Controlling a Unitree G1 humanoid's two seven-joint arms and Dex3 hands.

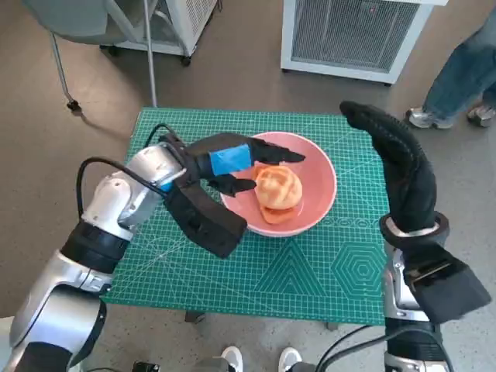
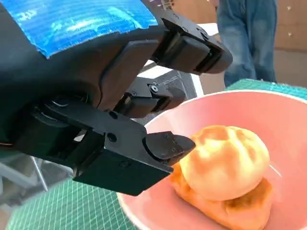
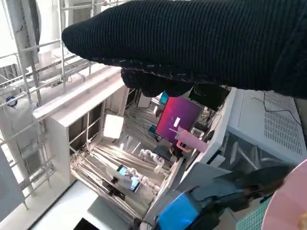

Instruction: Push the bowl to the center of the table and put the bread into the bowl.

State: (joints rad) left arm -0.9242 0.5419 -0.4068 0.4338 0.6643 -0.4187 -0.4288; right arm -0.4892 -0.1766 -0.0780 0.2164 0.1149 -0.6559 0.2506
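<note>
A pink bowl [image 1: 319, 172] stands on the green cutting mat near the table's middle, with golden bread [image 1: 278, 186] lying inside it. The bread [image 2: 224, 163] lies in the bowl [image 2: 268, 110] in the left wrist view too. My left hand [image 1: 229, 161], black with blue tape, hovers over the bowl's left rim with its fingers [image 2: 163, 146] spread and holding nothing; one fingertip is close to the bread. My right hand [image 1: 395, 159] in the black glove is raised to the right of the bowl, fingers extended, holding nothing. The glove [image 3: 192, 43] covers the top of the right wrist view.
The green mat [image 1: 310, 271] covers the small table. A white appliance [image 1: 349, 35] stands on the floor behind it, a chair base [image 1: 70, 101] at back left. A person's legs and shoes [image 1: 457, 85] are at the back right. Feet [image 1: 260, 359] show at the front edge.
</note>
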